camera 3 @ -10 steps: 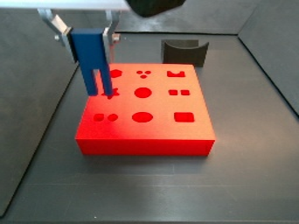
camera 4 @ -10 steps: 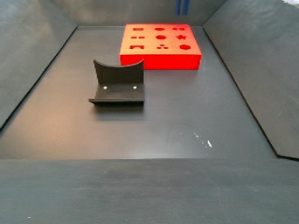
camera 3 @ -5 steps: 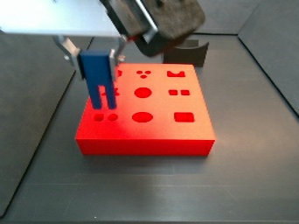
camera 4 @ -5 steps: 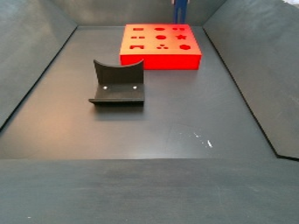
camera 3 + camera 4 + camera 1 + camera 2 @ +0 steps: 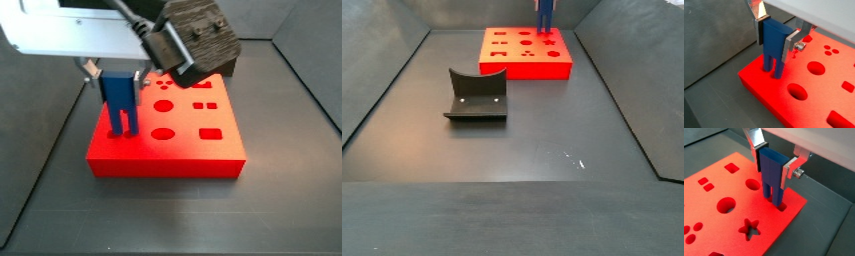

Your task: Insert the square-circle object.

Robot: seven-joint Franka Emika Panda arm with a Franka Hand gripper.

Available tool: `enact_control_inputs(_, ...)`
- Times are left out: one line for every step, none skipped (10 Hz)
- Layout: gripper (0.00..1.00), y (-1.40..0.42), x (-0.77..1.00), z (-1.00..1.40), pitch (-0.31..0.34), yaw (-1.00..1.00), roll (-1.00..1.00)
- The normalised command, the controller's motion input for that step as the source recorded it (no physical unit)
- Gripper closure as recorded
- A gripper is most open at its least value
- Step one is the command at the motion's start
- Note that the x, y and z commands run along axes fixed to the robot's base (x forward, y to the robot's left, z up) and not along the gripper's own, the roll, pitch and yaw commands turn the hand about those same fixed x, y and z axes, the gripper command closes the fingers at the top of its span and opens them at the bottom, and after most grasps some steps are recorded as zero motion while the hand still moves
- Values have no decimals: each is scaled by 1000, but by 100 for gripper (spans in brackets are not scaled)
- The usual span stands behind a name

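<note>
My gripper [image 5: 775, 36] is shut on the square-circle object [image 5: 773, 50], a small bright blue peg with two short legs, held upright. It also shows in a wrist view [image 5: 772, 175] and in both side views [image 5: 120, 100] [image 5: 545, 14]. Its leg tips reach the top face of the red block [image 5: 181, 150] at a pair of small holes near one corner [image 5: 779, 206]. The silver fingers [image 5: 791, 169] clamp the peg's flat body from both sides. Whether the legs are inside the holes I cannot tell.
The red block [image 5: 527, 62] with several shaped holes lies on the dark floor. A dark grey curved holder [image 5: 477, 96] stands apart from it in front. Grey walls [image 5: 629, 60] ring the floor. The arm's body [image 5: 80, 30] hangs over the block.
The gripper with the blue peg has come down and shifted along the block's edge; the legs now meet the block's top at the corner holes.
</note>
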Motion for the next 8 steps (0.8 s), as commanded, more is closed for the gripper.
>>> enact_control_inputs(100,-60,-200,-17,-66,0,0)
enact_control_inputs(100,-9,-9,-109,-93,0,0)
enact_control_inputs(100,0,0,-186,-51,0,0)
enact_control_inputs(100,31,0,-180,-50,0,0)
enact_control_inputs(100,29,51,-180,-53,0,-7)
enact_control_inputs(100,0,0,-234,-53,0,0)
enact_control_inputs(100,0,0,-380,-64,0,0)
enact_control_inputs(100,0,-9,-557,-114,0,0)
